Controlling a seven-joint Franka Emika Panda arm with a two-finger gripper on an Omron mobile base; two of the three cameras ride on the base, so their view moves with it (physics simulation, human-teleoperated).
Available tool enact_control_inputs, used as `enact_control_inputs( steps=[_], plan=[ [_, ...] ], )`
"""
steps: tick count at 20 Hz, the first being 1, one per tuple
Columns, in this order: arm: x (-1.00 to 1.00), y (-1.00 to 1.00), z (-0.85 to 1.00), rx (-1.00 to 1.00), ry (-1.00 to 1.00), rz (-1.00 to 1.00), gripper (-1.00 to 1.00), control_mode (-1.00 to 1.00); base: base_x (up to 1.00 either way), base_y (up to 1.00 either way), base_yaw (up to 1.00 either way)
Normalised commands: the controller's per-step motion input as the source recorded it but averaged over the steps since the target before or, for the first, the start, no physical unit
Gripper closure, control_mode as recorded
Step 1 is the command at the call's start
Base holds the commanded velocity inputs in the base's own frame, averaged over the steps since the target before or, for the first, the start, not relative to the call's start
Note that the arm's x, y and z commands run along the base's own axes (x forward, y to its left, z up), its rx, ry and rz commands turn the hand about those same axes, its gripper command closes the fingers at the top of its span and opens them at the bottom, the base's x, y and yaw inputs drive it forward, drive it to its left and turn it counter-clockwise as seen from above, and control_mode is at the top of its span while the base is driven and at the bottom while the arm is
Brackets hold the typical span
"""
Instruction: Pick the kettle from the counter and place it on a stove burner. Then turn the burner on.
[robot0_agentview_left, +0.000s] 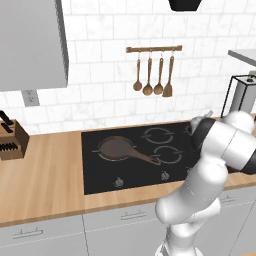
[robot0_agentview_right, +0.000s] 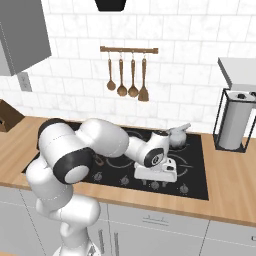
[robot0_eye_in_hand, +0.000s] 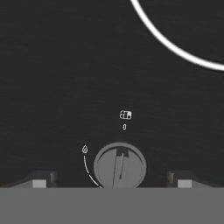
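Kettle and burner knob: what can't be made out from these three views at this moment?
- Kettle: in the right base view the robot's arm hides its left edge; in the left base view the arm covers nearly all of it.
- Knob: its lower edge is cut off in the hand view.
- Gripper: just the fingertips show there, either side of the knob; contact unclear.

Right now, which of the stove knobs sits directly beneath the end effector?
The knob toward the cooktop's right end, lined up between the end effector's fingertips; two other knobs lie further left and one further right.
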Motion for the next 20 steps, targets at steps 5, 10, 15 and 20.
enact_control_inputs(
  steps=[5, 10, 15, 20],
  plan=[
    [0.05, 0.0, -0.06, 0.0, 0.0, 0.02, -1.0, -1.0, 0.0, 0.0, 0.0],
    [0.0, 0.0, -0.03, 0.0, 0.0, 0.0, -1.0, -1.0, 0.0, 0.0, 0.0],
    [-0.04, 0.0, -0.08, 0.0, 0.0, 0.0, -1.0, -1.0, 0.0, 0.0, 0.0],
    [-0.03, 0.0, -0.01, 0.0, 0.0, 0.0, -1.0, -1.0, 0.0, 0.0, 0.0]
  ],
)
